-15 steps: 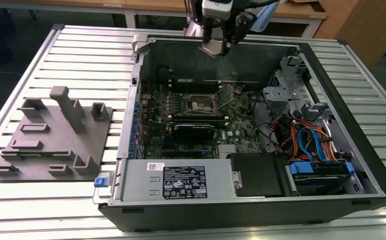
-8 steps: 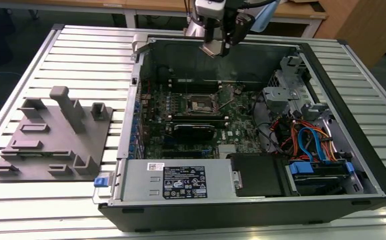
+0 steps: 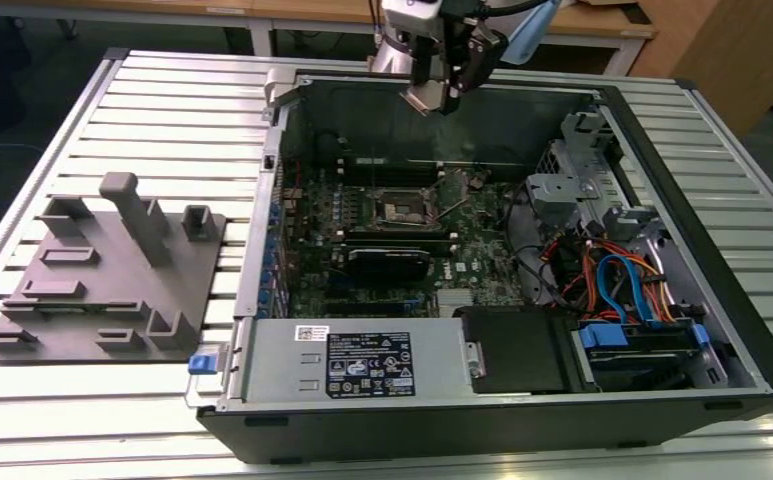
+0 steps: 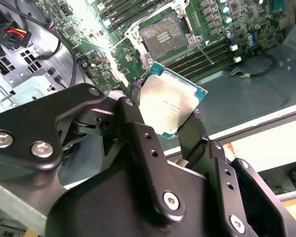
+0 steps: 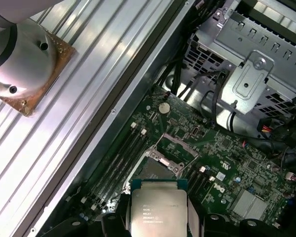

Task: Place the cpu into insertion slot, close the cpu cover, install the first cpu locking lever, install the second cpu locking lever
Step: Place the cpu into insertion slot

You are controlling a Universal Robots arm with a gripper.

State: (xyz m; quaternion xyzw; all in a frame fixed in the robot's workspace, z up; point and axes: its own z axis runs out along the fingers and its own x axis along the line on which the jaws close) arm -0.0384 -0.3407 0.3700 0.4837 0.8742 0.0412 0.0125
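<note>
In the exterior view, the insertion slot [image 3: 404, 207] sits in the green circuit board [image 3: 480, 265] on the floor of an open computer case [image 3: 653, 150], which lies on a slatted metal desk [image 3: 159, 90]. The claw [image 3: 437, 92] hangs well above the slot and beyond it, over the case's far wall. A small pale square, the cpu [image 3: 426, 99], is clamped at the claw's tip, clear of the board. On the desk, well off to the exterior view's left of the slot and outside the case, stands a grey fixture [image 3: 106, 270].

In the second wrist view, the claw [image 4: 165, 112] is closed on the cpu [image 4: 170, 104]. Its two black fingers [image 4: 193, 129] press on opposite edges of the chip, so they stand only as far apart as the chip is wide. The chip's dull silver top faces the camera and sits tilted. The insertion slot [image 4: 163, 37] lies past the chip, well apart from it, with its dark centre uncovered and a silver rim around it. Long memory slots [image 4: 207, 52] run just beside the slot.

In the first wrist view, the cpu [image 5: 158, 210] is held in the claw [image 5: 158, 219] near the insertion slot [image 5: 155, 170] but not touching it. The chip overlaps the slot's near edge in the picture. A metal drive cage [image 5: 256, 74] stands well away from the slot, across the board.
</note>
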